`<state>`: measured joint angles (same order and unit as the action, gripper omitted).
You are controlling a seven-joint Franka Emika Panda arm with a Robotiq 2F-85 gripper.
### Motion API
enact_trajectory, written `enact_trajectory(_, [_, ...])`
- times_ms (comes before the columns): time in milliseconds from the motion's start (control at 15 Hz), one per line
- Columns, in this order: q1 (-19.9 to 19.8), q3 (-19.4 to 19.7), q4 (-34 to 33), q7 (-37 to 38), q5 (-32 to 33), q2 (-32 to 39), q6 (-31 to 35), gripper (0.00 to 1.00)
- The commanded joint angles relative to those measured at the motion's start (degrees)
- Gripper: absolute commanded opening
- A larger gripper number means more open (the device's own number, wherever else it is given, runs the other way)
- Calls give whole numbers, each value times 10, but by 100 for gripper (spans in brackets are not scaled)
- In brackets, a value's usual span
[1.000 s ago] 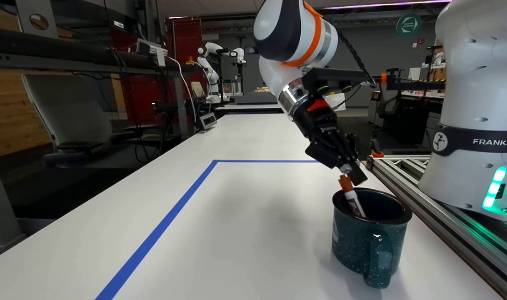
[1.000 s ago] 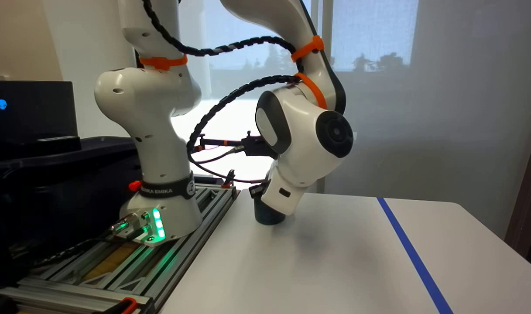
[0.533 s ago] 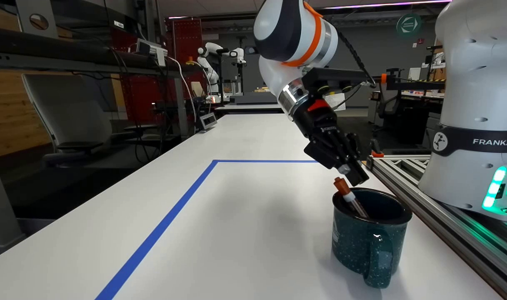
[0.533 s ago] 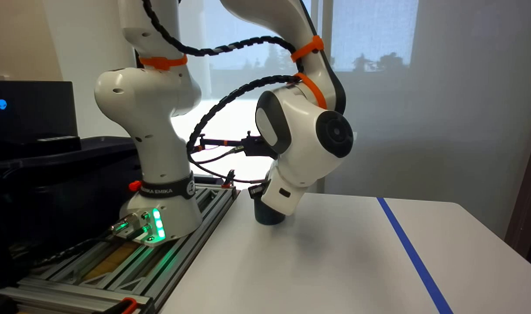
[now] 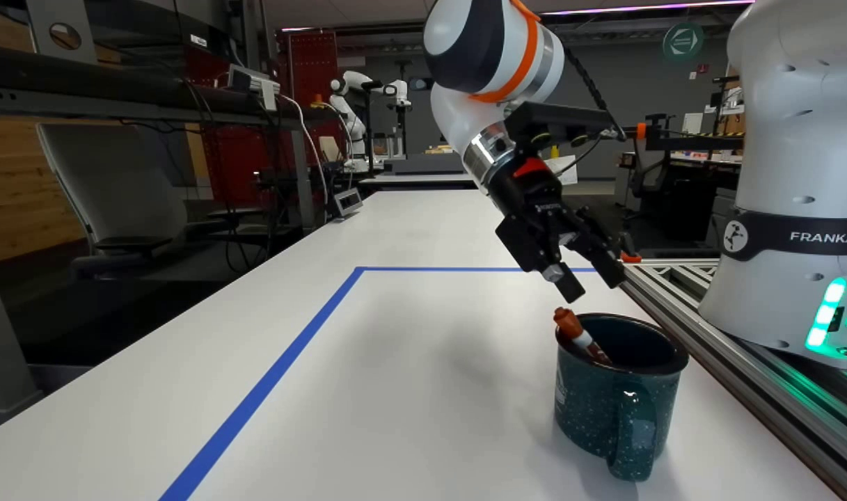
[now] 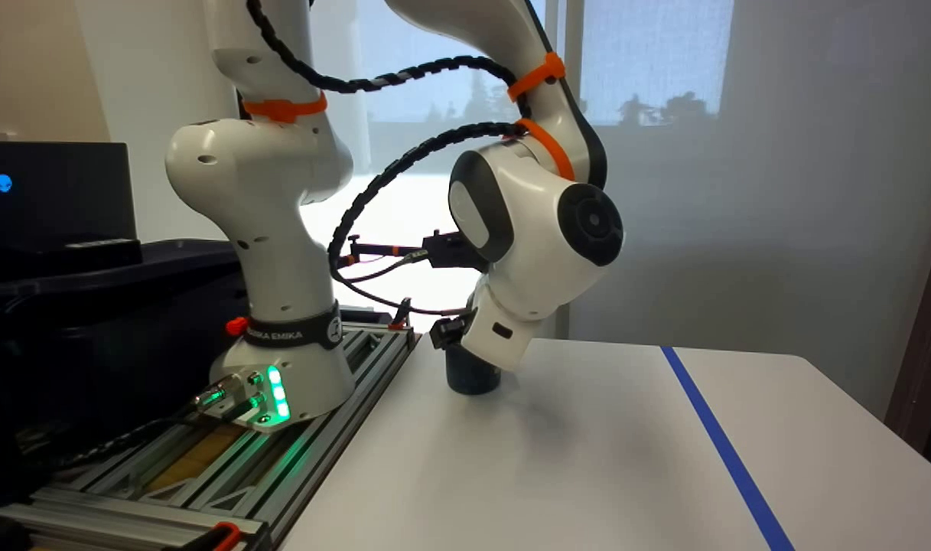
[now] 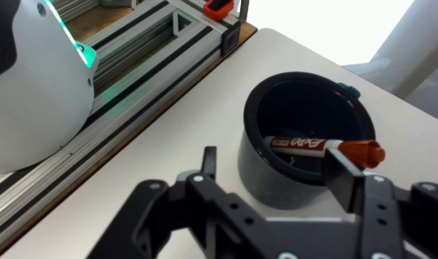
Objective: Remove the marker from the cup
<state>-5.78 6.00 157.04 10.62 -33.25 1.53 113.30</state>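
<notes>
The dark teal speckled cup (image 5: 597, 410) stands upright on the table, its side handle turned to the front in an exterior view. Inside it the marker (image 5: 571, 325) leans on the rim, orange cap out over the edge and body down in the cup. From the wrist view the marker (image 7: 301, 144) lies slantwise across the cup's mouth. My gripper (image 5: 591, 280) hangs tilted above the cup, its jaws spread apart with nothing held. One fingertip (image 7: 343, 180) overlaps the marker's cap end in the wrist view; a gap shows in the exterior view. Elsewhere the arm hides most of the gripper and cup (image 6: 473, 379).
Along the table (image 5: 409, 390) by the cup runs an aluminium rail (image 7: 139, 97) with the robot base (image 5: 799, 292) on it. Blue tape (image 5: 284, 369) marks lines on the white surface. A black clamp with orange parts (image 7: 219, 10) sits at the rail's end.
The gripper's jaws have opened wide and the hand has risen slightly. Freed from the fingers, the marker has tipped over toward the rim, its cap now lower. The cup has stayed put.
</notes>
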Motion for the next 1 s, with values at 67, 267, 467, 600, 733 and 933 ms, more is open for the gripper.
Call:
enact_trajectory(67, [3, -4, 9, 10, 9, -53, -34, 100])
enact_trajectory(267, [10, -14, 9, 9, 17, -76, -56, 100])
enact_trajectory(467, [20, -29, 7, 3, 57, -88, -88, 97])
enact_trajectory(600, [30, -40, 6, -4, 80, -95, -101, 99])
enact_trajectory(733, [41, -53, 6, -6, 87, -100, -98, 100])
enact_trajectory(933, [57, -68, 7, -17, 73, -102, -82, 100])
